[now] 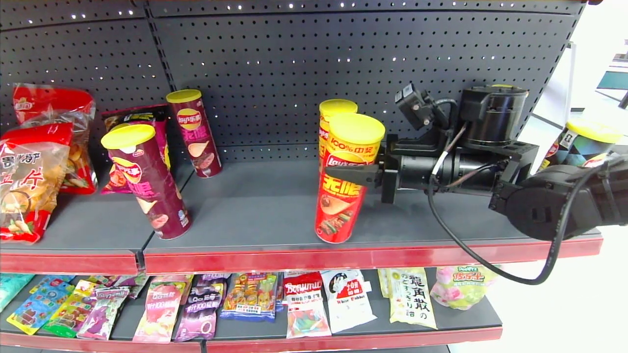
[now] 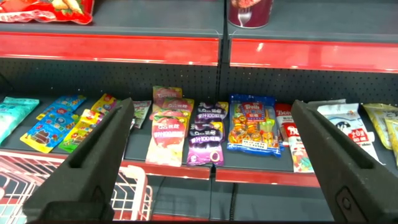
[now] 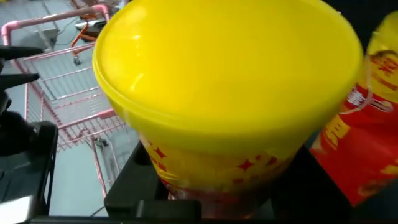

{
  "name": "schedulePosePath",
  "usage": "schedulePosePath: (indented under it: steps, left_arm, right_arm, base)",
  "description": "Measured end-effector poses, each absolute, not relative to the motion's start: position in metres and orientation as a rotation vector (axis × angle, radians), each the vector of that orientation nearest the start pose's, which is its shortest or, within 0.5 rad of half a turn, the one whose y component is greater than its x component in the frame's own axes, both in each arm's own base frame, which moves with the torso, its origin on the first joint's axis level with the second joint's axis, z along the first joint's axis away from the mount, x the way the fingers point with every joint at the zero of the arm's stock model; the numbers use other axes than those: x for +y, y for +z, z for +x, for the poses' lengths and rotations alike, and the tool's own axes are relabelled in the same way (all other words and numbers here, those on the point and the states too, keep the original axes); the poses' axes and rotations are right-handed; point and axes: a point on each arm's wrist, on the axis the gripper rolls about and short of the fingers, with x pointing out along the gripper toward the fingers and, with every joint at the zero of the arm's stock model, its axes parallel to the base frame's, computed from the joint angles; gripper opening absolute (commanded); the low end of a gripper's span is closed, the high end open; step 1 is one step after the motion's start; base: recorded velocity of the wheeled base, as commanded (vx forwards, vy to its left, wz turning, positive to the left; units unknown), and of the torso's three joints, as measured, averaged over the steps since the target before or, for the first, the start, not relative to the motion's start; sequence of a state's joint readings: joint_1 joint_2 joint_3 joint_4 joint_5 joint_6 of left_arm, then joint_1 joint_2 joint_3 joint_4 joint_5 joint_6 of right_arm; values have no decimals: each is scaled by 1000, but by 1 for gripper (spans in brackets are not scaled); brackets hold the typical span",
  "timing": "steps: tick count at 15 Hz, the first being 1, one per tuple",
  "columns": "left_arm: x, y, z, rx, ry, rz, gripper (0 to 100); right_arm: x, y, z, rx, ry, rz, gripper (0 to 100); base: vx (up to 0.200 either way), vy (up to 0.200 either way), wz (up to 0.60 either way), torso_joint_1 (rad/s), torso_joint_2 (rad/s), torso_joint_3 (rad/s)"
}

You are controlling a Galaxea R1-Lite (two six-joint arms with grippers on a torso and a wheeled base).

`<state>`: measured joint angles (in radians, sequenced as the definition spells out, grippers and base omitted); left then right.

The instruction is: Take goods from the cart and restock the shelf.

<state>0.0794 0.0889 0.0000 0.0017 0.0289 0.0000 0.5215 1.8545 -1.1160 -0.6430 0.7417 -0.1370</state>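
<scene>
A red chips can with a yellow lid stands near the front edge of the upper shelf, tilted slightly. My right gripper is shut on its upper half from the right. In the right wrist view the lid sits just above the gripper, and a second red can is close behind. That second can stands against the pegboard. My left gripper hangs open and empty, low in front of the lower shelf. The pink wire cart is below it.
Two purple chips cans and red snack bags fill the upper shelf's left part. Flat snack packets line the lower shelf. Another yellow-lidded can shows past the shelf's right end. Bare shelf lies between the purple and red cans.
</scene>
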Motion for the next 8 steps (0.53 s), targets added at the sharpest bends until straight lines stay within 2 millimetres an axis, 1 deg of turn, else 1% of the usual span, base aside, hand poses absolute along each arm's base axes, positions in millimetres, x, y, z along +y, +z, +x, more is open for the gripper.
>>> schedulePosePath:
  steps: [2, 5, 8]
  left_arm:
    - [-1, 77, -16, 91, 108, -2, 100]
    - [-1, 77, -16, 91, 108, -2, 100]
    - [-1, 77, -16, 91, 108, -2, 100]
  right_arm:
    - [195, 214, 310, -6, 1304, -133, 0]
    - [199, 212, 319, -23, 1306, -150, 0]
    - [199, 209, 320, -16, 1306, -152, 0]
  base:
    - [0, 0, 0, 0, 0, 0]
    - [0, 0, 0, 0, 0, 0]
    - [0, 0, 0, 0, 0, 0]
